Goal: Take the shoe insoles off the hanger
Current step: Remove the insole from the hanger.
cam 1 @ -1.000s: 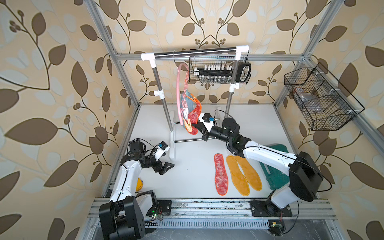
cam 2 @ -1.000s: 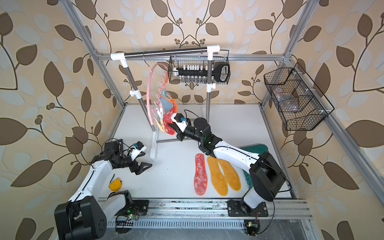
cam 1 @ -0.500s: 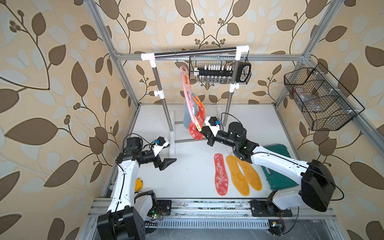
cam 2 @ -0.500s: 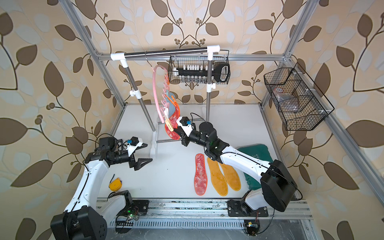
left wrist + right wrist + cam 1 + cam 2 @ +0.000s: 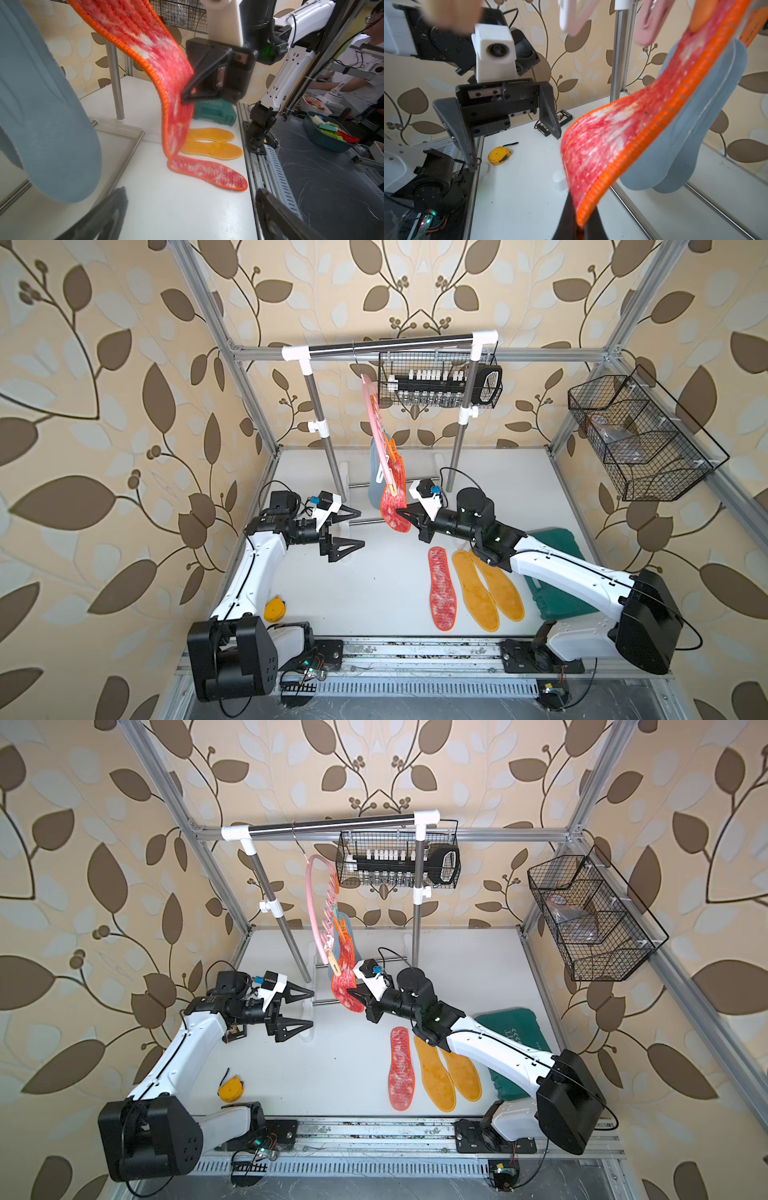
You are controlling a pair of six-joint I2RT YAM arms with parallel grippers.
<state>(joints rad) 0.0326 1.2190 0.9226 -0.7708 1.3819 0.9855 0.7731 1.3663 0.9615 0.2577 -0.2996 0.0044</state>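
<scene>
Right gripper point(image 5: 405, 519): jaws shut tight on the lower tip of the hanging red insole point(image 5: 395, 493). In the right wrist view the insole's rim runs down between the two black fingers point(image 5: 566, 218).
Left gripper point(image 5: 360, 528): jaws spread fully wide with nothing between them. It points toward the right gripper across a gap of bare table point(image 5: 374, 593).
Hanging red insole, look: fuzzy mottled red-and-white face with a ribbed orange stitched rim. It bends in a long curve from the grip up to an orange clip point(image 5: 390, 448) at its upper end.
Hanger point(image 5: 370, 406): thin pink arch with a wavy lower rail. Its metal hook sits over the bar of the steel rack point(image 5: 390, 346). It hangs slanted, above and beyond the right gripper.
Grey-blue insoles point(image 5: 685, 145): two smooth pads with faint moulded lines, overlapping each other. They hang just behind the red one, on its side away from the right gripper.
Red insole on the table point(image 5: 442, 589): lies flat, back from the right gripper toward that arm's base.
Orange-yellow insoles point(image 5: 476, 593): a fuzzy pair, flat and touching each other. They lie just beside the red insole on the table, partly under the right forearm.
Green case point(image 5: 557, 539): behind the right gripper, partly hidden under the right arm.
Tape measure point(image 5: 275, 609): yellow, on the table well behind the left gripper, near that arm's base.
</scene>
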